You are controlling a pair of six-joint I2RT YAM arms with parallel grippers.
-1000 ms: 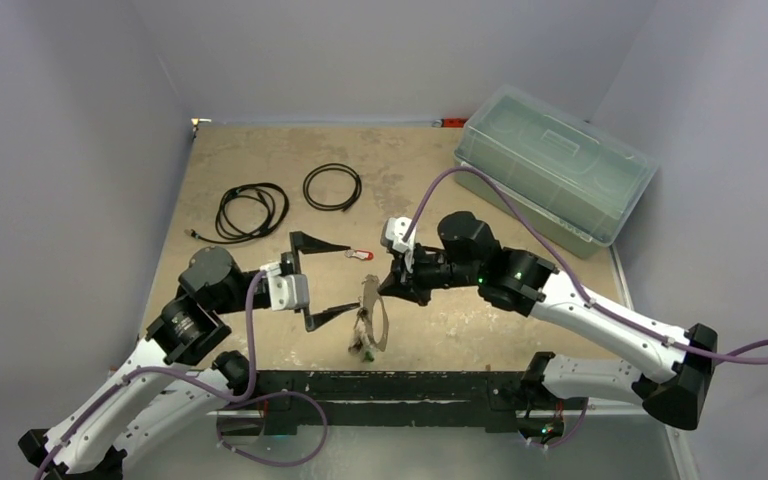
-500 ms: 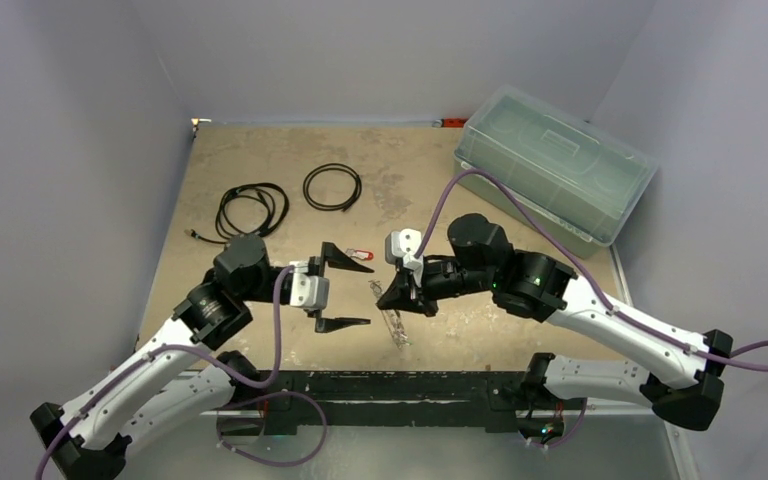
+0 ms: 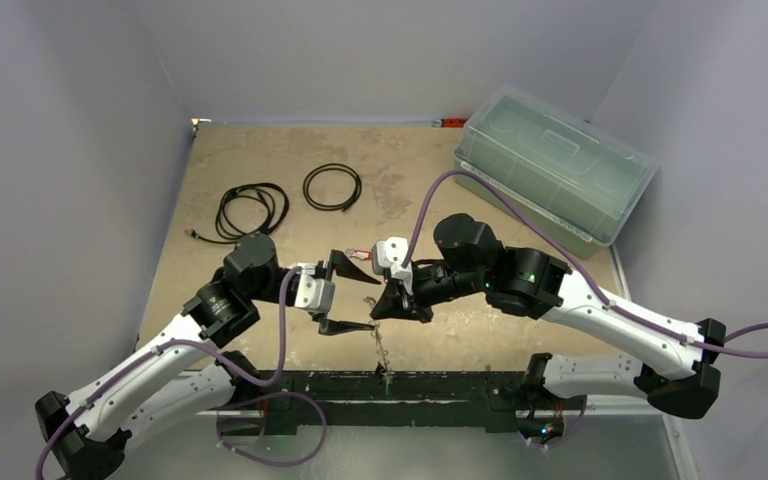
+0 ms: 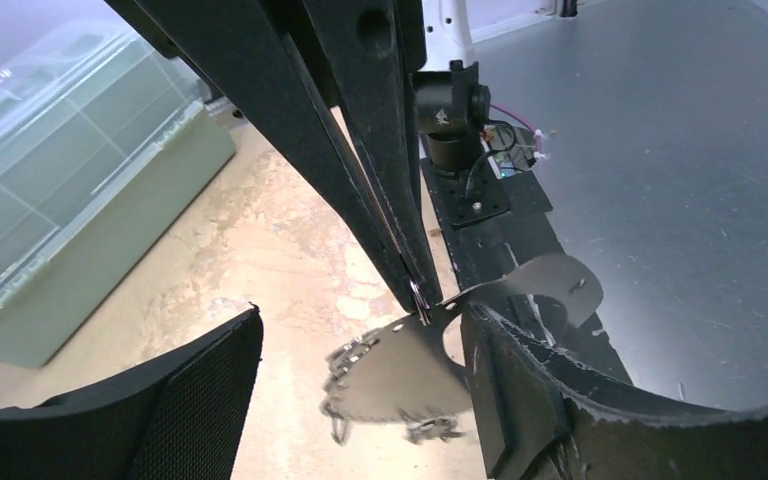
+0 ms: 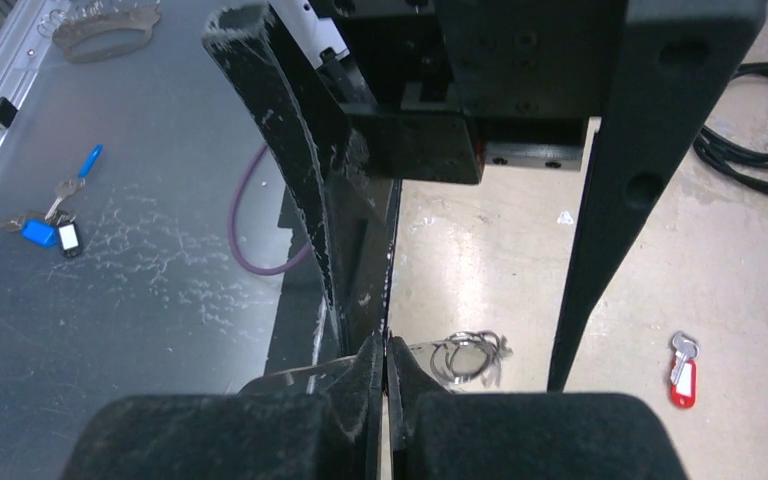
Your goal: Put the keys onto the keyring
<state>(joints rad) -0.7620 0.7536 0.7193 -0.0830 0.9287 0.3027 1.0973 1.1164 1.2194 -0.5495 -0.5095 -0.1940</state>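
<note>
My right gripper [image 3: 380, 312] is shut on the keyring [image 3: 381, 342], a thin pale loop hanging below its tips above the table's near edge. In the left wrist view the keyring [image 4: 400, 375] shows a bumpy chain-like edge and hangs between my left fingers [image 4: 170, 400]. My left gripper [image 3: 368, 297] stands open around it; its right finger is close beside the loop. In the right wrist view my shut gripper [image 5: 387, 352] pinches the loop's edge, and small rings [image 5: 470, 356] dangle beyond it. One of the keys [image 5: 682, 370], red-headed, lies flat on the table, apart from both grippers.
A lidded clear bin [image 3: 555, 175] stands at the back right. Two black cable coils [image 3: 252, 210] [image 3: 332, 187] lie at the back left. A black rail [image 3: 430, 385] runs along the near edge. A bunch of blue-tagged keys [image 5: 50, 215] lies on the grey metal beyond the table.
My left arm has moved right up to the right gripper and its jaws have narrowed. The right gripper has shifted toward the near edge with the keyring, which now hangs straight down between the left fingers.
</note>
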